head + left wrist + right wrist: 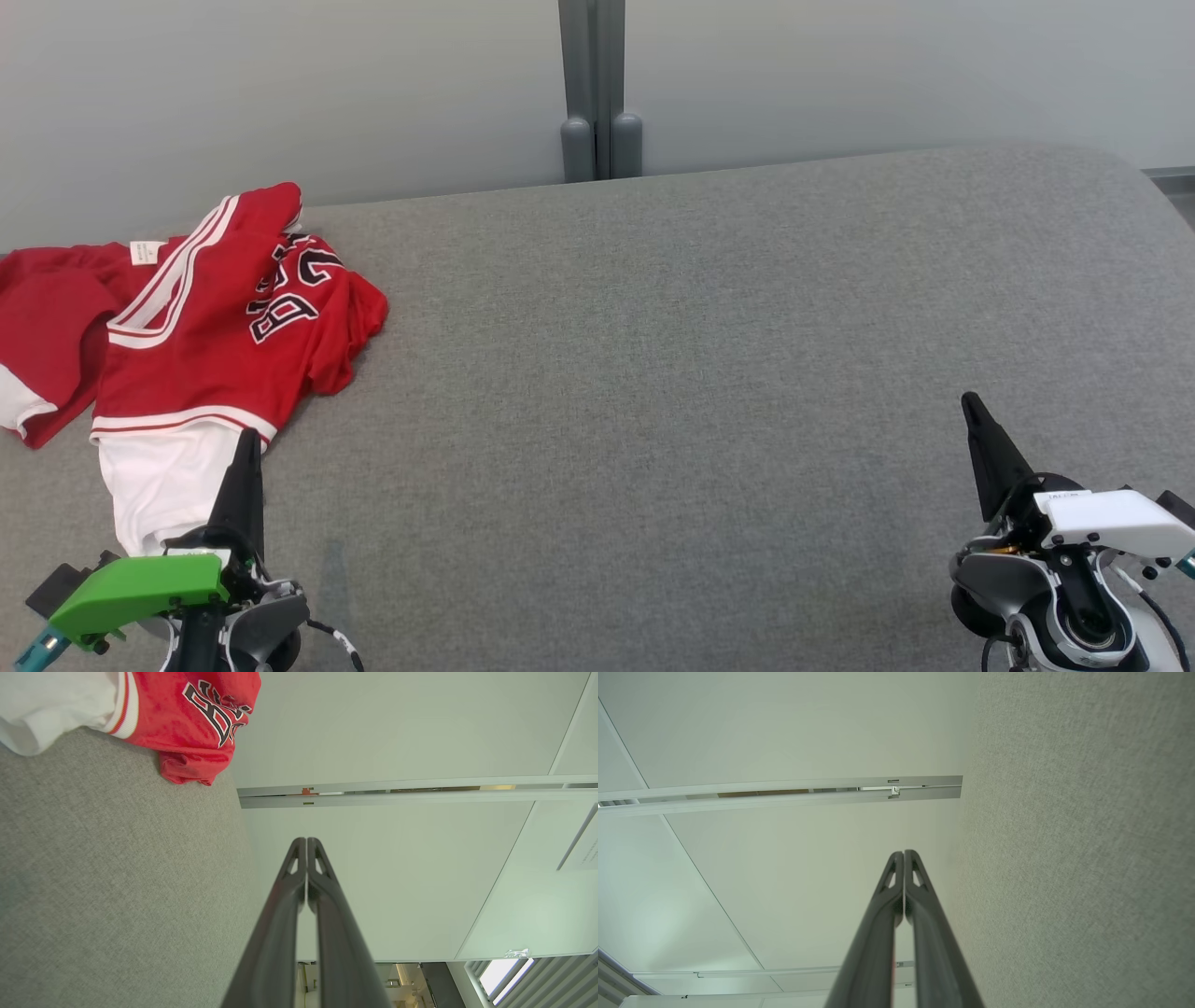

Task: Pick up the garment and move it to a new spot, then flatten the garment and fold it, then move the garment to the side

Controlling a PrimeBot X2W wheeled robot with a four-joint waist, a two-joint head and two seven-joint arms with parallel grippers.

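Far left on grey surface, garment crumpled; left hand, right hand pinched closed (nothing held).

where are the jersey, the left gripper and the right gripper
jersey (210,364), head view, red cloth near the black number
left gripper (248,448), head view, tips of its shut fingers
right gripper (974,411), head view, tips of its shut fingers
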